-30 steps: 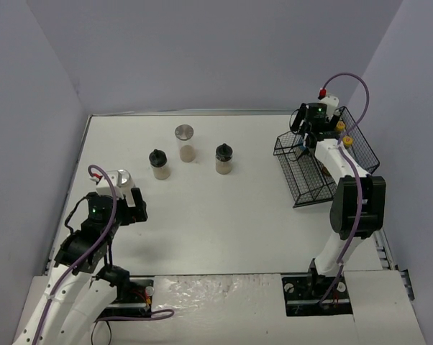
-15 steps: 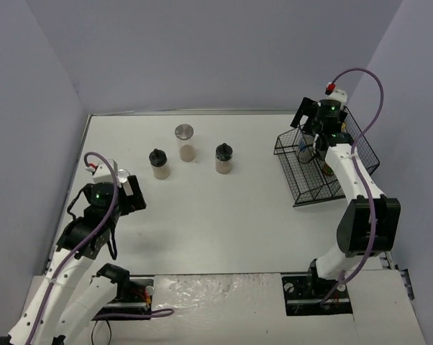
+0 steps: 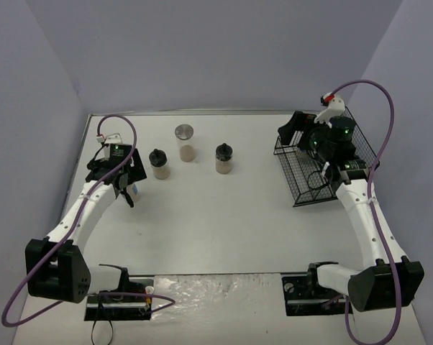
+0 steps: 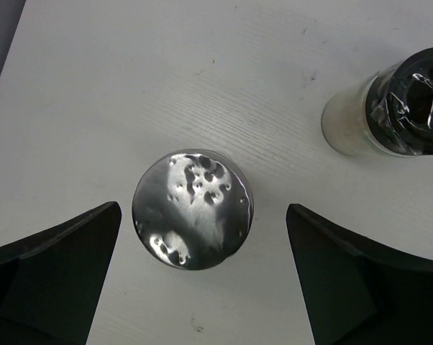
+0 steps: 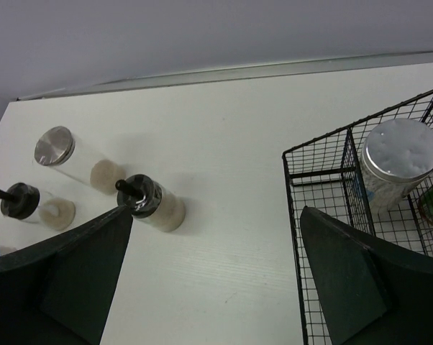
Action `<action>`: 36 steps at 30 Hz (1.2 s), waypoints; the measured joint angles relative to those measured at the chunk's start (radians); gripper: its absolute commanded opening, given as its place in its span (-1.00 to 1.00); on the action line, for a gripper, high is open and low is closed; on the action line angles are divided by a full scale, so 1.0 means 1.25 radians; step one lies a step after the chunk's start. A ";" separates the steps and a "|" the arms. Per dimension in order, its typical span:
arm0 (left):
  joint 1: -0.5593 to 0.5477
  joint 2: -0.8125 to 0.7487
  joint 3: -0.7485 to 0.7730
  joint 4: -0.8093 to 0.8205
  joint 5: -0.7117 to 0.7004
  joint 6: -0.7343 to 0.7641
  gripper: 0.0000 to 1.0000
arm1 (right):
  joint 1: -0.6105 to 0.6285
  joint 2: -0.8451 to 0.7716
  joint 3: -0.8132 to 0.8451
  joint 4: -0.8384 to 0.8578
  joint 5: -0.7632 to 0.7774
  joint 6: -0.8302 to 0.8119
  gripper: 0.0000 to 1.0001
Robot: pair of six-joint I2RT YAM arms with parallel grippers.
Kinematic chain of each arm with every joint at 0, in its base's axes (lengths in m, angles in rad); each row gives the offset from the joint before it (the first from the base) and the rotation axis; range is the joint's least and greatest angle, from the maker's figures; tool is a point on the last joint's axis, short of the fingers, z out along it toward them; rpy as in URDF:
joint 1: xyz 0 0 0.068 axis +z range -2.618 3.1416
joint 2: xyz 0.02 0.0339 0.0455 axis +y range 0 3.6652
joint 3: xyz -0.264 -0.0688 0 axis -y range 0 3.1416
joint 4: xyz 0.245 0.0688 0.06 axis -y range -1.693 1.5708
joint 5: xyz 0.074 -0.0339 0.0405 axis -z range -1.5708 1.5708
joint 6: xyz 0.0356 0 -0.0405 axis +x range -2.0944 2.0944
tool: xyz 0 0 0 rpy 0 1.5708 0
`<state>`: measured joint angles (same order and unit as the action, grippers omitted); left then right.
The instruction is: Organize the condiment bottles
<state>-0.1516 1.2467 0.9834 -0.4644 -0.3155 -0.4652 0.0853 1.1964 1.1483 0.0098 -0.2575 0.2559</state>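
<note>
Inventory: condiment bottles on white desk [image 3: 224, 223]. Item 1: silver-lid shaker #1 [image 4: 193, 208], upright, ctr of left wrist view, far left in overhead view. Left tool [image 4: 203, 212] hangs over it w/ fingers spread wide, one each side of the lid, bare desk showing on both sides, no contact. It looks lined up for a slanted grasp; pick not yet made. Item 2: black-lid jar #1 [image 3: 158, 163], upright, just right of the left tool in overhead view, close enough that the descent prob. needs care. Item 3: silver-lid shaker #2 [image 3: 185, 142], taller, clear, beige contents at the bottom, upper ctr. Item 4: black-lid jar #2 [image 3: 224, 158], right of shaker #2. Items 2–4 stand apart in a loose row, prob. awaiting transfer. Item 5: silver-lid shaker #3 [image 5: 402, 162], upright inside the black wire basket [image 3: 310, 183], right of frame; the basket appears to be the collecting place. Right tool [image 5: 216, 215]: fingers apart, holding nothing, near the basket's upper-left corner, bare desk btwn its fingers. Yellow-cap sauce bottles: not made out, since the arm covers much of the basket in overhead view. Est. progress: at least one item in, four left on the desk.
</note>
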 measured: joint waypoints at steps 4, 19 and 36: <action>0.013 0.050 0.008 0.007 0.004 0.000 0.86 | 0.000 -0.025 -0.027 -0.019 -0.030 -0.016 1.00; -0.080 0.086 0.030 0.003 0.081 0.001 -0.51 | 0.000 -0.051 -0.055 -0.027 -0.054 -0.040 1.00; -0.485 0.391 0.345 0.028 0.214 0.054 0.01 | 0.005 -0.113 -0.088 -0.050 -0.058 -0.063 1.00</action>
<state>-0.7579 1.7349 1.4152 -0.4294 -0.0482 -0.3971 0.0919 1.0550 1.0383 -0.0527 -0.3305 0.1773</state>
